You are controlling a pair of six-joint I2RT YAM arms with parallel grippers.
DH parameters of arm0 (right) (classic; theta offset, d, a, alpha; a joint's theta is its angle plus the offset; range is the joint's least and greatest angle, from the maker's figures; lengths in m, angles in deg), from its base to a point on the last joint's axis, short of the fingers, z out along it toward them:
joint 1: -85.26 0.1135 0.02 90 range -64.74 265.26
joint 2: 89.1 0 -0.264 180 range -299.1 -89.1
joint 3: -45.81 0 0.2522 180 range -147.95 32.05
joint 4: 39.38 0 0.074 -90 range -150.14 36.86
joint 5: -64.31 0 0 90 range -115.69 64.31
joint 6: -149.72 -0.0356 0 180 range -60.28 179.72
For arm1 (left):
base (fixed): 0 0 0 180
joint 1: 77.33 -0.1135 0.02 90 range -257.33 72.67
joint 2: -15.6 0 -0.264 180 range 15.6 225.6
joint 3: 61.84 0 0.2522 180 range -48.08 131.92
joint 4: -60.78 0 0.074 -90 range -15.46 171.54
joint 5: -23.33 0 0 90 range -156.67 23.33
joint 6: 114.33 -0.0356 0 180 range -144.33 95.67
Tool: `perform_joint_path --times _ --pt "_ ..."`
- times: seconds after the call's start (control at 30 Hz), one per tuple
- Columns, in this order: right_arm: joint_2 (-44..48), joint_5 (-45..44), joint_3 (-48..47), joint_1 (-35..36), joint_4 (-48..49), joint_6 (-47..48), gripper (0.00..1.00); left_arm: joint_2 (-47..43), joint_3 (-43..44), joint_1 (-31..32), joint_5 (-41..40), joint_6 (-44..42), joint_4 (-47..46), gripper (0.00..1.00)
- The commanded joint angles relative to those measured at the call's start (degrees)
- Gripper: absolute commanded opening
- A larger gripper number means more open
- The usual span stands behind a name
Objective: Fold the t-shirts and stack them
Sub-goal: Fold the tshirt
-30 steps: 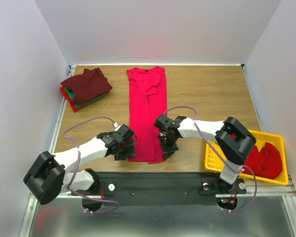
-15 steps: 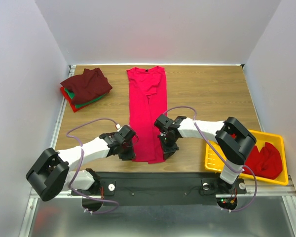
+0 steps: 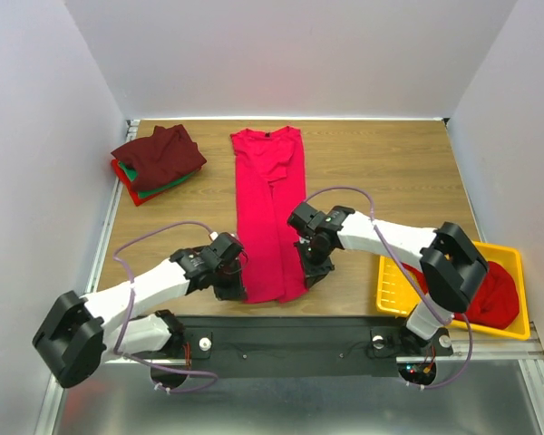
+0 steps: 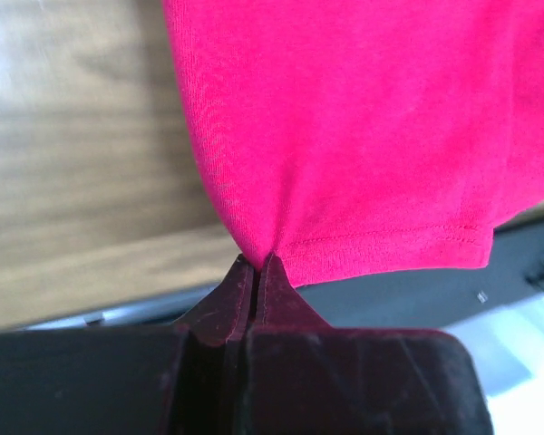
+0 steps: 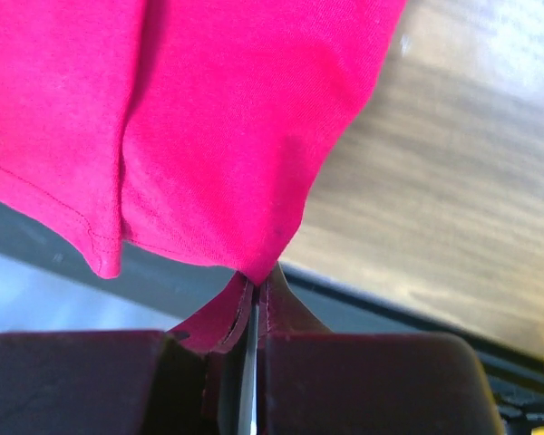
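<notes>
Two wrist-view pinches on red t-shirt [image 4: 363, 136]

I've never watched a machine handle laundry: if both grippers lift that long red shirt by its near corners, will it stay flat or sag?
Probably floppy: the red shirt puckers to a point where the left gripper and right gripper pinch its hem, so the middle should sag. It likely weighs little, being thin knit cloth. Dragged, it may bunch.
</notes>
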Motion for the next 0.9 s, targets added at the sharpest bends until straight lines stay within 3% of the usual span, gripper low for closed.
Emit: perform_joint_path --times 0.0,0.13,0.47,0.87 --pt "5.1 2.3 -0.7 0.3 -4.8 -0.5 0.00 -5.3 1.6 0.6 3.5 2.6 6.1 0.00" --pt "6.0 2.1 -1.7 0.3 -5.1 -1.7 0.00 -4.7 5.4 0.6 3.9 2.7 5.7 0.00" --pt "-2.4 0.1 -14.5 -3.6 -5.6 1.6 0.00 12.8 21.8 -1.1 -2.9 -8.0 8.9 0.00" --pt "-12.8 0.6 -25.3 -13.7 -5.5 9.6 0.00 20.3 30.2 -14.6 -2.9 -15.4 4.2 0.00"
